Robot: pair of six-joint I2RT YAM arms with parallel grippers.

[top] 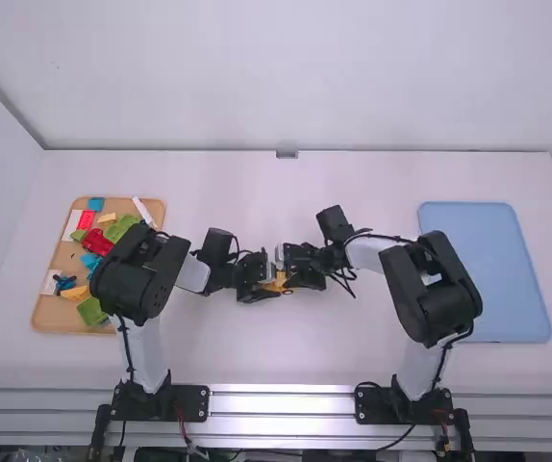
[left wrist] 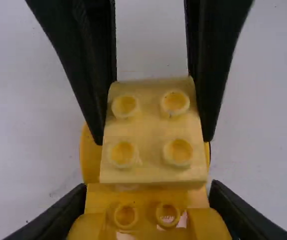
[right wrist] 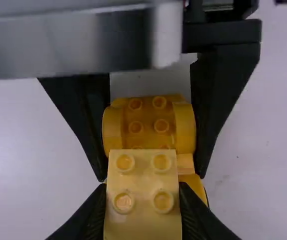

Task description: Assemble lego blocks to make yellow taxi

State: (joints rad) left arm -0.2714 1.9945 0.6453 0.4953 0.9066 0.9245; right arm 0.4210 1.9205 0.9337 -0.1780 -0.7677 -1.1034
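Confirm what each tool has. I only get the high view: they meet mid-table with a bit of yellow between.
Observer: Right wrist view: the right tool is closed on a pale yellow block, four studs showing.

Operator: And the left? Same block?

Observer: No. In the left wrist view, the left tool grips a separate, darker yellow body. Can't tell if the block is seated on it.

Loose blocks (top: 91, 311) lie in the left tray (top: 38, 314).
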